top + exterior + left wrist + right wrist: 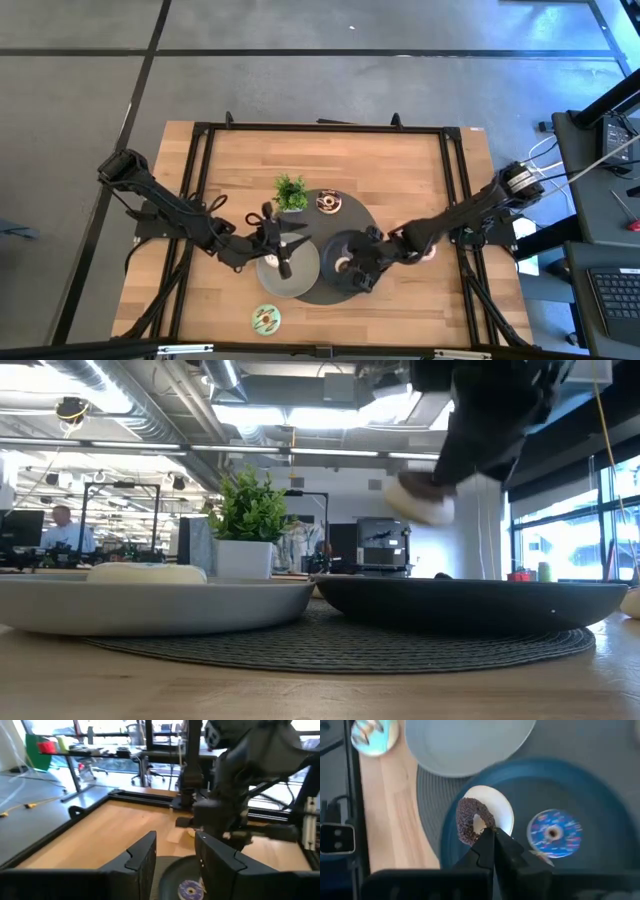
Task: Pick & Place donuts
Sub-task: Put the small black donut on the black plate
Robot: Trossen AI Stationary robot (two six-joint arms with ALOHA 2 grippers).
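My right gripper (490, 834) is shut on a chocolate-sprinkled donut (470, 822) with a white underside, above the dark plate (600, 785). A purple-iced donut (554, 831) lies flat in that plate. In the low view the held donut (420, 502) hangs well above the dark plate (470, 600). My left gripper (175, 857) is open and hovers over the grey plate (300, 282); it touches nothing. A white donut (145, 572) lies flat in the grey plate (150, 605). A green-iced donut (266, 318) lies on the bare table near the near edge. My right gripper pinches the chocolate-sprinkled donut by the ring's band (482, 826), next to its hole, between the two fingers. The fingers come from above, pointing down. The donut is lifted clear of the dark plate and tilted on edge, its sprinkled face turned sideways.
Both plates sit on a round woven mat (340, 645). A small potted plant (291, 192) stands at the mat's far left, and another chocolate-and-white donut (328, 203) lies beside it. A pale donut (430, 253) lies under the right arm. Black frame rails (320, 127) border the table.
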